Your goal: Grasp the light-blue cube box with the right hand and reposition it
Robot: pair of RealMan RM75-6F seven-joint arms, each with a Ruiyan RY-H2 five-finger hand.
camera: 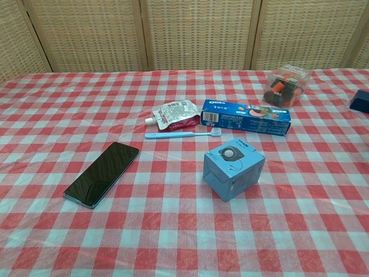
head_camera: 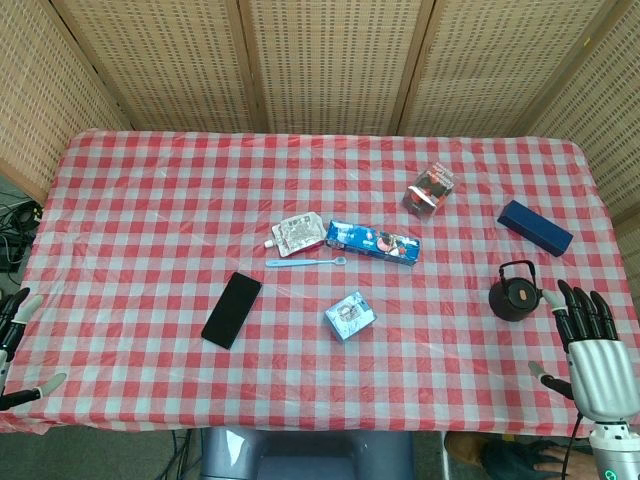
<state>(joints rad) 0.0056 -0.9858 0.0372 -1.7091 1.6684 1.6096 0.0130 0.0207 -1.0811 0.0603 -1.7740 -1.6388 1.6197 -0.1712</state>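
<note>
The light-blue cube box (head_camera: 350,315) sits near the middle front of the red-checked table, with a round picture on its top face; the chest view shows the box (camera: 233,168) close up, standing free. My right hand (head_camera: 590,345) hovers at the table's front right corner, fingers spread and holding nothing, well to the right of the box. At the front left edge only the fingertips of my left hand (head_camera: 18,340) show, spread apart and empty. Neither hand appears in the chest view.
A small black teapot (head_camera: 516,292) stands just left of my right hand. A dark-blue flat box (head_camera: 535,228), a snack packet (head_camera: 430,188), an Oreo box (head_camera: 372,241), a pouch (head_camera: 298,233), a blue toothbrush (head_camera: 305,262) and a black phone (head_camera: 232,309) lie around.
</note>
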